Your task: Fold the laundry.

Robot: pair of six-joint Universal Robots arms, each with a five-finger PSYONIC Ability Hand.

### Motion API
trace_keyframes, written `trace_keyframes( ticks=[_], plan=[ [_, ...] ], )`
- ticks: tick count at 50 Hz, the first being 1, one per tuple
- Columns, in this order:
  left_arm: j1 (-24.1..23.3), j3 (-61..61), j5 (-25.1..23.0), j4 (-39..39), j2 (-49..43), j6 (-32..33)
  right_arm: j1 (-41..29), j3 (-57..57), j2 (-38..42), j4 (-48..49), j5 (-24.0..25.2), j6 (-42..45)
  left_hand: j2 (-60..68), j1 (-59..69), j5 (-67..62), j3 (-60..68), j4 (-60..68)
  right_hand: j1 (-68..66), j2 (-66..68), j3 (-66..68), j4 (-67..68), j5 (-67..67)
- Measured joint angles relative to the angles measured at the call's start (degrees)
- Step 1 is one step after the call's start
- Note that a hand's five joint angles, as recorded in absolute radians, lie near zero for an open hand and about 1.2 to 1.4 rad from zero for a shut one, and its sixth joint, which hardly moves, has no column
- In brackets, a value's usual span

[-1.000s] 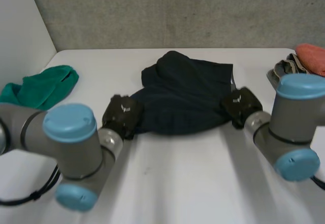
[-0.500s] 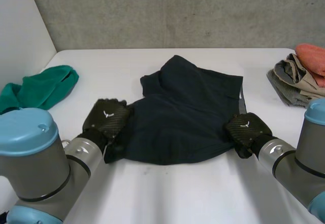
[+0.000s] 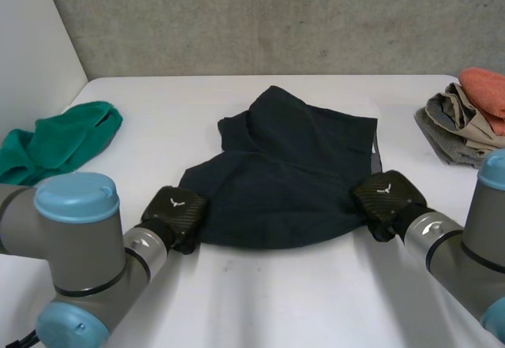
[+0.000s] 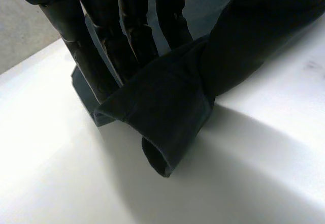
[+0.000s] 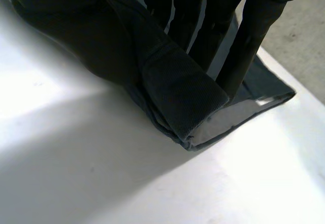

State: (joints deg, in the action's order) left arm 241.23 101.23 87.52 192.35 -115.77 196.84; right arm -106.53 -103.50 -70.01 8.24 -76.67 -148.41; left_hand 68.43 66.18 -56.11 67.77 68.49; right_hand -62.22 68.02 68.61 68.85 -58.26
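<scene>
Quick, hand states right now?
Left hand: shut on the dark navy garment, at its near left corner.
Right hand: shut on the same garment, at its near right corner.

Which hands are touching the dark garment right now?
Touching, both. Left wrist view: the left hand holds a fold of the dark garment. Right wrist view: the right hand holds its folded corner.

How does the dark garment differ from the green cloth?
The dark garment lies spread out in the middle of the table; the green cloth is bunched in a heap at its left edge. The left hand and the right hand hold the dark garment's near corners; the green cloth is untouched. Both rest on the table.
</scene>
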Motion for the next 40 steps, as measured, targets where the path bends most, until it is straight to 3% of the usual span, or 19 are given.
trace_keyframes(
  ticks=[9, 11, 16, 19, 23, 30, 37, 40],
  plan=[
    [-1.2, 5.42, -0.23, -10.06, 11.74, 0.9, -0.04, -0.54, -9.09, -10.9, -0.6, 9.45, 0.03, 0.0, 0.0, 0.01, 0.0, 0.0, 0.0, 0.0, 0.0, 0.0],
    [-2.19, 7.54, -0.4, -16.37, 15.39, 2.12, -0.01, -0.99, -11.3, -17.35, -1.13, 14.44, 0.05, 0.0, 0.0, 0.01, 0.0, 0.0, -0.01, 0.0, 0.0, 0.0],
    [-5.08, 10.03, -0.56, -27.87, 19.34, 6.16, 0.28, -2.25, -13.37, -29.86, -4.64, 23.15, 0.1, 0.0, 0.0, 0.15, 0.01, 0.0, 0.0, 0.0, 0.01, 0.0],
    [-6.7, 10.01, -0.47, -30.66, 19.63, 8.61, 0.46, -2.8, -13.35, -33.47, -7.19, 26.1, 0.1, 0.0, 0.0, 0.15, 0.12, 0.0, 0.0, 0.0, 0.0, 0.0],
    [-7.49, 8.09, -0.28, -28.81, 17.86, 10.1, 0.51, -2.67, -11.81, -33.54, -8.64, 27.19, 0.1, 0.0, 0.0, 0.15, 0.23, 0.0, 0.0, 0.0, 0.01, 0.0],
    [-7.53, -5.45, 1.71, -18.68, 6.84, 10.72, -0.08, 4.11, -3.42, -29.16, -9.97, 26.76, 0.13, 0.0, -1.07, 0.15, 0.23, 0.0, 0.0, 0.0, 0.0, 0.0],
    [-7.09, -28.64, 7.89, -11.62, -6.1, 13.13, -1.84, 21.08, 3.27, -21.82, -12.43, 24.82, 0.22, 0.0, -1.07, 0.16, 0.26, 0.0, 0.0, 0.0, 0.01, -0.17],
    [-6.81, -40.9, 11.1, -8.3, -12.38, 14.87, -2.79, 32.52, 6.13, -13.67, -13.29, 23.97, 0.23, 0.0, -1.07, 0.16, 0.26, 0.0, 0.0, 0.0, 0.01, -0.17]
  ],
)
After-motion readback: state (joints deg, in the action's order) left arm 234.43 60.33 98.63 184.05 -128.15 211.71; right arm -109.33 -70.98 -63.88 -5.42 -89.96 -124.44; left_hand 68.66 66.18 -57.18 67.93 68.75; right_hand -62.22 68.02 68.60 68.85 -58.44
